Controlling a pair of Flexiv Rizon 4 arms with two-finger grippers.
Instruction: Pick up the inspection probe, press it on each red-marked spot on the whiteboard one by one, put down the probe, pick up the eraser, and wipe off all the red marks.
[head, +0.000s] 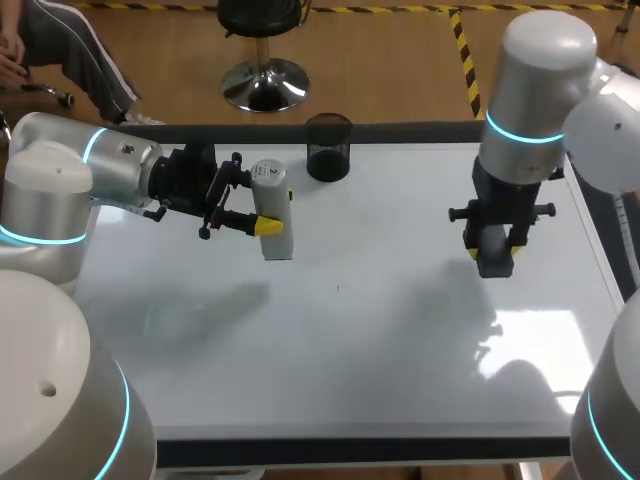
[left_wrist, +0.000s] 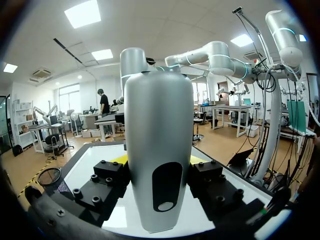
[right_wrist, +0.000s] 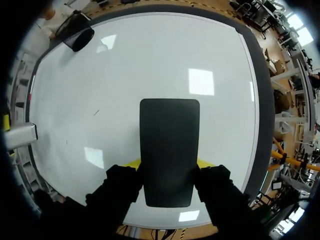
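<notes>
The inspection probe (head: 272, 225), a silver-grey bottle-shaped body, stands upright over the back left of the whiteboard (head: 380, 340). My left gripper (head: 262, 212) comes at it sideways and is shut on it. In the left wrist view the probe (left_wrist: 159, 150) fills the space between the fingers of that gripper (left_wrist: 157, 167), with the yellow tips touching it on both sides. My right gripper (head: 497, 255) hangs above the board's right part, shut on the black eraser (head: 495, 262). From the right wrist the eraser (right_wrist: 169, 150) is a dark rectangle in that gripper (right_wrist: 169, 167), facing the board (right_wrist: 150, 65). I see no red marks.
A black cup (head: 328, 147) stands at the board's back edge, right of the probe, and also appears in the right wrist view as the cup (right_wrist: 76, 31). A tiny dark speck (head: 338, 288) lies mid-board. A dark frame (head: 360, 452) borders the board.
</notes>
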